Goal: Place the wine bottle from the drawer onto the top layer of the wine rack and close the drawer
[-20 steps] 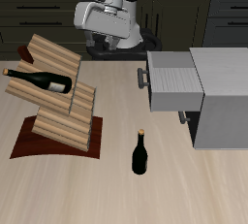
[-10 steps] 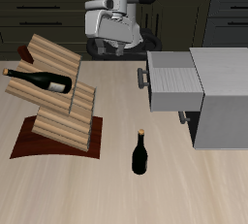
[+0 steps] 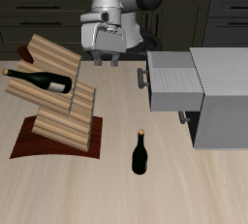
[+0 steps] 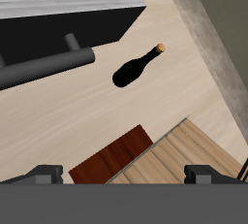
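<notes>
The wine bottle (image 3: 44, 80), dark with a tan cork, lies tilted on the upper tier of the light-wood wine rack (image 3: 63, 121). The grey drawer (image 3: 174, 78) stands pulled out of its cabinet, bar handle (image 3: 142, 78) facing the rack. My gripper (image 3: 107, 60) hangs open and empty above the table's back, between rack and drawer, touching neither. In the wrist view the gripper (image 4: 124, 176) looks down past its fingertips (image 4: 41, 176) at the rack's slats (image 4: 189, 150) and the drawer handle (image 4: 48, 61); the racked bottle is out of that view.
A look-alike dark bottle (image 3: 139, 154) stands upright on the table near the front edge, also seen in the wrist view as the standing bottle (image 4: 134, 68). The grey cabinet (image 3: 225, 92) fills the side behind the drawer. The rack's reddish base board (image 4: 111, 160) lies under the rack.
The gripper has dropped lower and come slightly forward, staying open and empty. Both bottles, the rack and the drawer have not moved.
</notes>
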### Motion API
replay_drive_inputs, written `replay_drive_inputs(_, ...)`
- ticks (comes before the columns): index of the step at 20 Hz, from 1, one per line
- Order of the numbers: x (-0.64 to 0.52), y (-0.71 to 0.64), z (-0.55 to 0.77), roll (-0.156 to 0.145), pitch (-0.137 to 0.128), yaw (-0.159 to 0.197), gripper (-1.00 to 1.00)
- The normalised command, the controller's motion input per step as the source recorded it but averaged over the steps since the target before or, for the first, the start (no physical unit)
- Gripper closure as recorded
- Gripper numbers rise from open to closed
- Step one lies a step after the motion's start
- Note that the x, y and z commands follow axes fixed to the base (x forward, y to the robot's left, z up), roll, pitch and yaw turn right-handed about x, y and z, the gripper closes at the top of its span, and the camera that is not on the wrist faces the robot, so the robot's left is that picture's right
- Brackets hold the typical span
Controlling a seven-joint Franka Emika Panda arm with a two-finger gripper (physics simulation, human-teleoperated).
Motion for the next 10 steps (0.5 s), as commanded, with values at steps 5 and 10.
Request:
replay_drive_inputs(5, 0.11, 0.03, -0.10, 0.011, -0.018, 0.037, -1.00)
replay_drive_inputs(10, 0.16, 0.05, -0.04, 0.003, -0.033, -0.016, -1.00)
